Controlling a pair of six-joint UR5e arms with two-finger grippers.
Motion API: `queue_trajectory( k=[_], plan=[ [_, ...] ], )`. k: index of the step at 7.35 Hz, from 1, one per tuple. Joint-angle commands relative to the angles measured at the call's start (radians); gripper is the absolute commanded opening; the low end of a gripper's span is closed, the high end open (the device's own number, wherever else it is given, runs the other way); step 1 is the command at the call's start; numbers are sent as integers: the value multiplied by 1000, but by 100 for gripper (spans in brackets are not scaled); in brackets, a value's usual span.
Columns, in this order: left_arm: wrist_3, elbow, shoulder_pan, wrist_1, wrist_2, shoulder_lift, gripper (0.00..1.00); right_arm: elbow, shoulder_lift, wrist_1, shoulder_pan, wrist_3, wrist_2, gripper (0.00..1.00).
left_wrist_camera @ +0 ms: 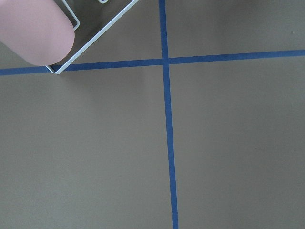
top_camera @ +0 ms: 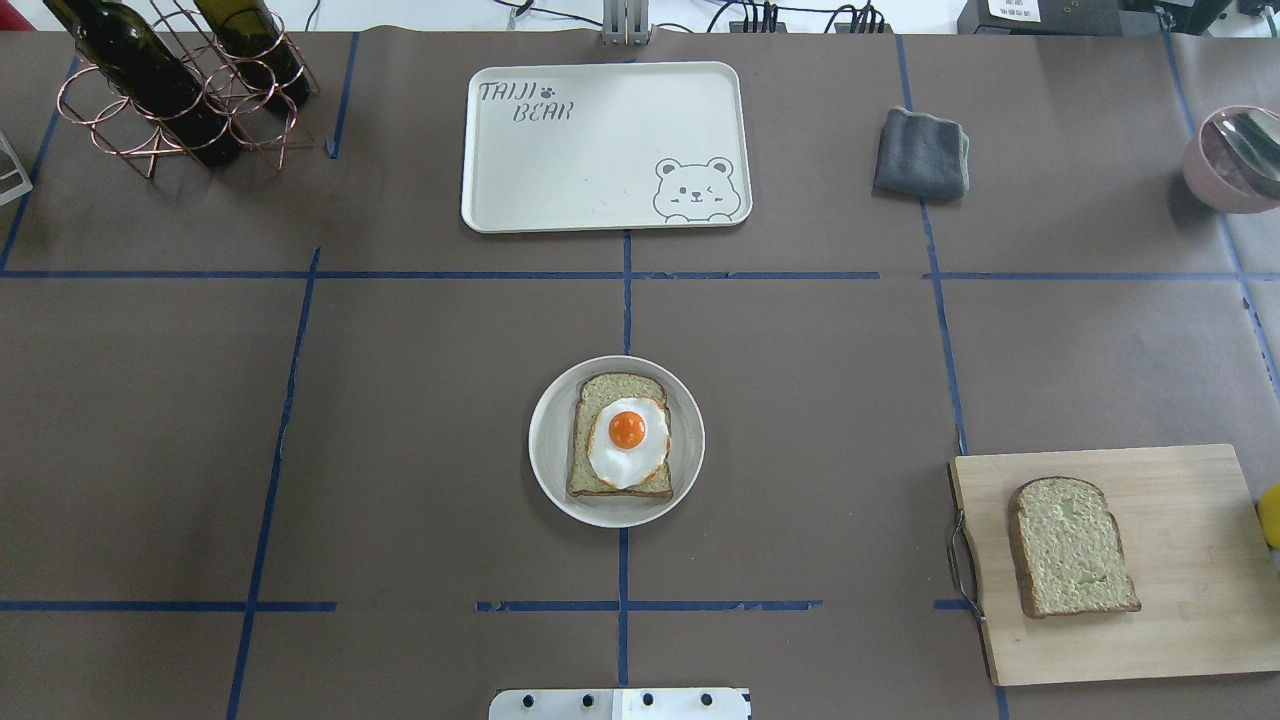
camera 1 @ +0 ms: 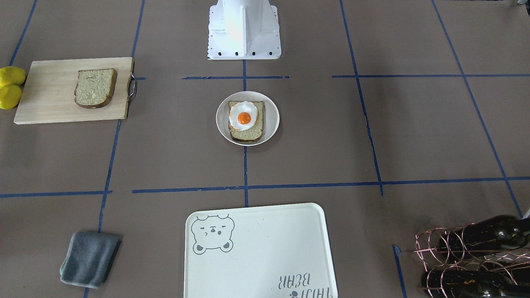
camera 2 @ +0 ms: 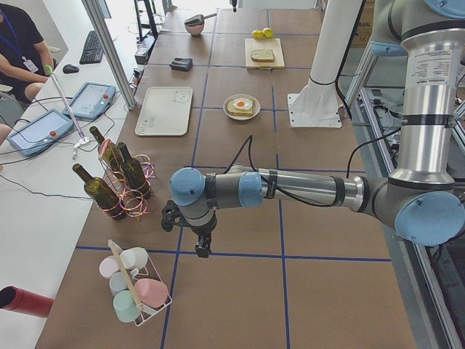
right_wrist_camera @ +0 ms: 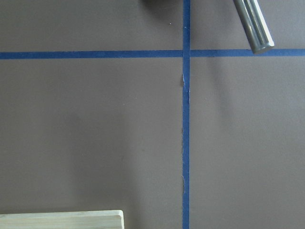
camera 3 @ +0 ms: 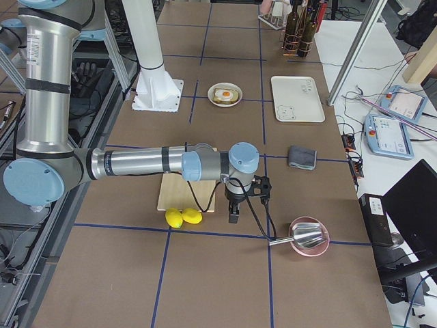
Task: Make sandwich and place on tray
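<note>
Two slices lie apart: egg-topped slice point(top_camera: 600, 396) on a plate point(top_camera: 545, 440) at tabletop point(top_camera: 400, 420) centre, tray point(top_camera: 600, 150) at twelve o'clock, bare slice point(top_camera: 1070, 547) on a board point(top_camera: 1180, 600) at four o'clock. Left tool point(camera 2: 202, 247) and right tool point(camera 3: 233, 213): empty, open or closed impossible to tell.

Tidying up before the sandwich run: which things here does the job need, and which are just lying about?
Needed: bread slice and fried egg on the plate; second bread slice on the cutting board; tray.
Lying about: grey cloth; wine bottles; lemons; pink bowl.
</note>
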Motion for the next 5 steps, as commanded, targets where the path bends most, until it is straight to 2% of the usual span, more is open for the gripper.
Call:
queue_trajectory(
  k=[1,5],
  plan=[
    [-3,-1,0,2,-7,0,100,0,0,-2,0,0,4,100],
    [4,-24,5,-11,-1,-52,100,0,0,0,0,2,4,100]
  ],
)
